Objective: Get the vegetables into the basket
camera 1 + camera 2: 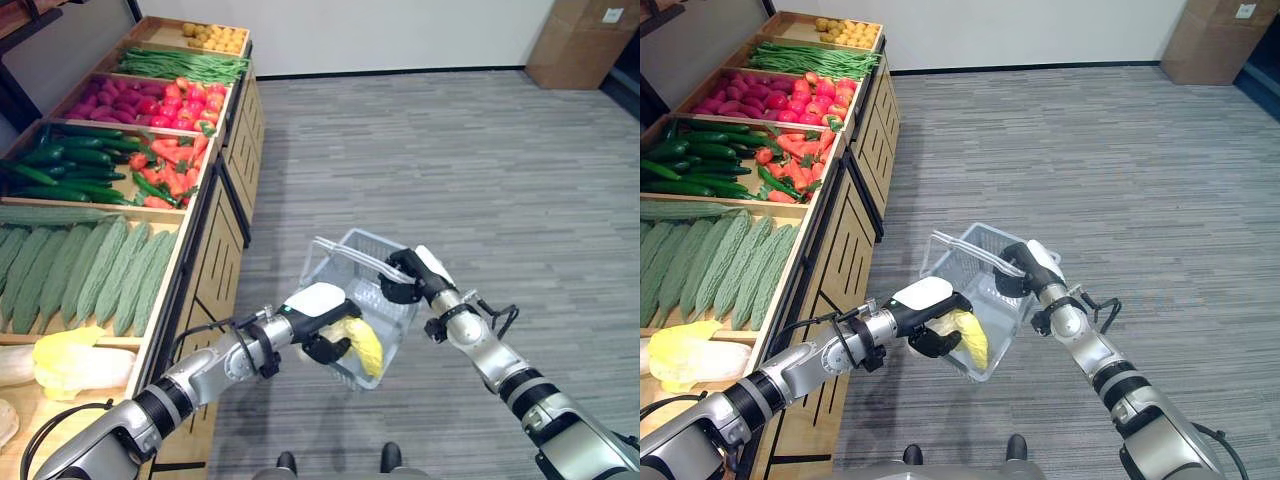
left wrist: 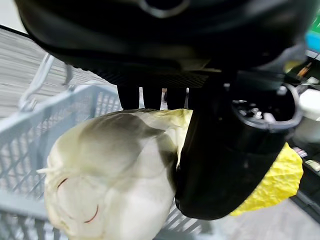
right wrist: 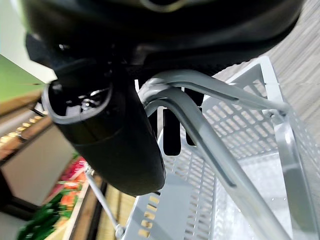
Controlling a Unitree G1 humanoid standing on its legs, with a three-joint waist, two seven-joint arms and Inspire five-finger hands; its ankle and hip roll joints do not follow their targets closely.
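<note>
My right hand (image 1: pixel 408 272) is shut on the grey handles (image 3: pixel 200 107) of a pale plastic basket (image 1: pixel 336 262), holding it in the air over the floor. My left hand (image 1: pixel 322 318) is shut on a yellow-white cabbage (image 1: pixel 364 344) at the basket's near rim, and the cabbage (image 2: pixel 110 170) hangs over that rim. The basket's mesh wall (image 2: pixel 30 145) shows just behind the cabbage. More cabbages (image 1: pixel 70 362) lie on the shelf at my lower left.
A long wooden produce stand (image 1: pixel 215 235) runs along my left, with bins of bitter gourds (image 1: pixel 85 270), cucumbers (image 1: pixel 70 165), carrots and peppers (image 1: pixel 170 165), red vegetables (image 1: pixel 150 100), green beans (image 1: pixel 185 65) and potatoes (image 1: pixel 215 37). A cardboard box (image 1: pixel 580 40) stands far right on the grey floor.
</note>
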